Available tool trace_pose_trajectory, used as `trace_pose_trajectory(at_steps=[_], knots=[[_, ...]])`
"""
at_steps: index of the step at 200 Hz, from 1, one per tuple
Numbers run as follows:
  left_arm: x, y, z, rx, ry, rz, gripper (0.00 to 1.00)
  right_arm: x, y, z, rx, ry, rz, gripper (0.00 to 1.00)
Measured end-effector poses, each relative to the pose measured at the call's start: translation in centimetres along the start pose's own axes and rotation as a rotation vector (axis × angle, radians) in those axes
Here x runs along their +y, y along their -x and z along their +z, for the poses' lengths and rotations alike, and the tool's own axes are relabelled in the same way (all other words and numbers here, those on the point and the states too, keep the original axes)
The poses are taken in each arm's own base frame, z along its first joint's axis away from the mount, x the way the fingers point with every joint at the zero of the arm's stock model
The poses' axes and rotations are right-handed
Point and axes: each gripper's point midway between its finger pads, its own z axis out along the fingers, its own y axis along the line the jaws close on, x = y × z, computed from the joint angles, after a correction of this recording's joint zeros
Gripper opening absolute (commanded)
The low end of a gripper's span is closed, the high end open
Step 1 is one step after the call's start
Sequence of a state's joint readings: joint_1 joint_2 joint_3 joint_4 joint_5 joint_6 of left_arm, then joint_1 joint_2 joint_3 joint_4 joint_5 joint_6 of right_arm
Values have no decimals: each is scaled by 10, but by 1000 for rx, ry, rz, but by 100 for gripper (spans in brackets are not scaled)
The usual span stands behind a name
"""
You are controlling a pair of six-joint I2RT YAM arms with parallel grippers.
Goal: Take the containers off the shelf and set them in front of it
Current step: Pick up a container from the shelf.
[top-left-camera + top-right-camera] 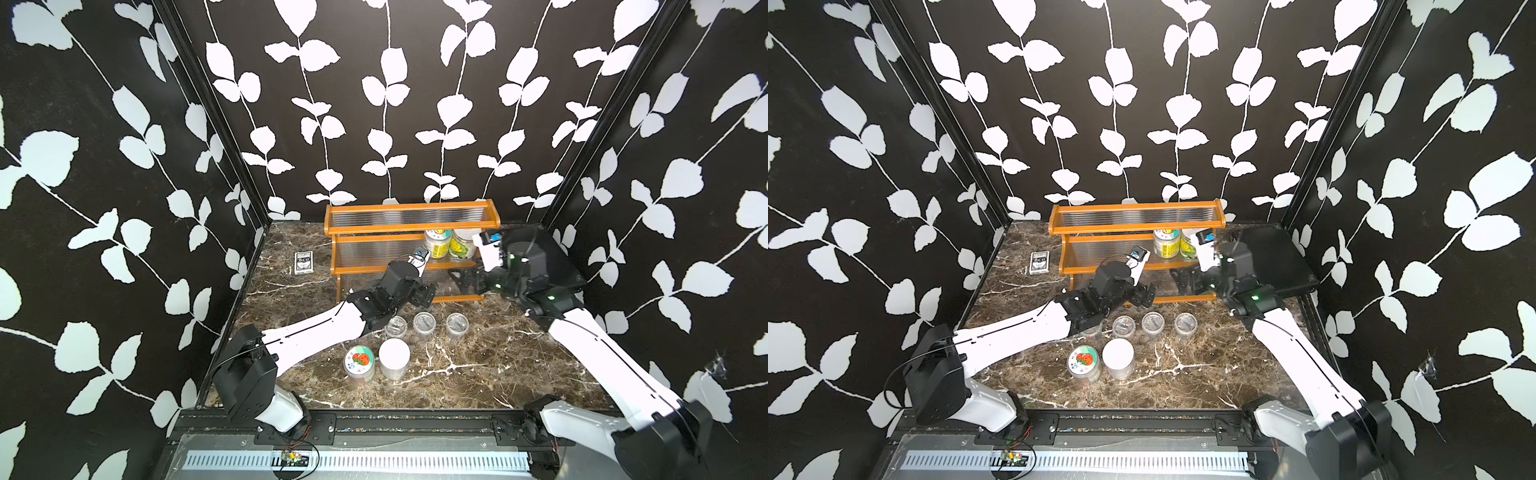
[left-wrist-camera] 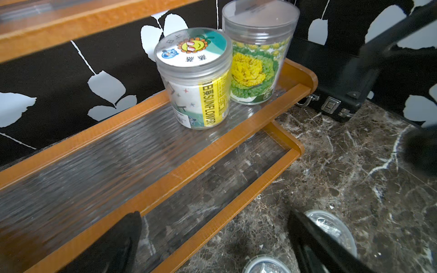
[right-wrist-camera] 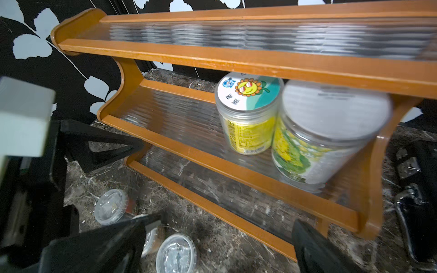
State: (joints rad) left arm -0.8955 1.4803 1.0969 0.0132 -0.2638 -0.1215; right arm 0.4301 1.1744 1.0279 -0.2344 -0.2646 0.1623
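Left hand (image 1: pixel 426 294), right hand (image 1: pixel 461 282) gaping, empty, before orange-brown wooden three-tier shelf (image 1: pixel 411 226). Two clear labelled plastic jars (image 2: pixel 196 80) on its middle tier; I reach next.

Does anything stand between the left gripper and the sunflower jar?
Nothing visible blocks it. Only the tier's low front rail lies between left gripper and sunflower jar; the cabbage jar stands beside, not in front.

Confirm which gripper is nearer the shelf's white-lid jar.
Right. The right gripper hangs just in front of the white-lid jar; left gripper is farther, before the middle of the shelf.
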Motion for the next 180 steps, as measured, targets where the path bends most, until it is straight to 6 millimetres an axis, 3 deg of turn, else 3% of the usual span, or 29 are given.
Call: trace_pose_trajectory(at_steps=[41,81,142,180], knots=[[24,12,-19,-35,-36,-36,99,6,-12,47,20,-76,21,100],[31,8,-32,-40,-68,-51,99,3,-15,83,15,-181,18,100],[33,-9,-36,-7,-82,-57,99,-11,17,108,-65,-308,13,100],[33,-13,-35,0,-86,-68,99,-20,25,119,-85,-357,14,100]])
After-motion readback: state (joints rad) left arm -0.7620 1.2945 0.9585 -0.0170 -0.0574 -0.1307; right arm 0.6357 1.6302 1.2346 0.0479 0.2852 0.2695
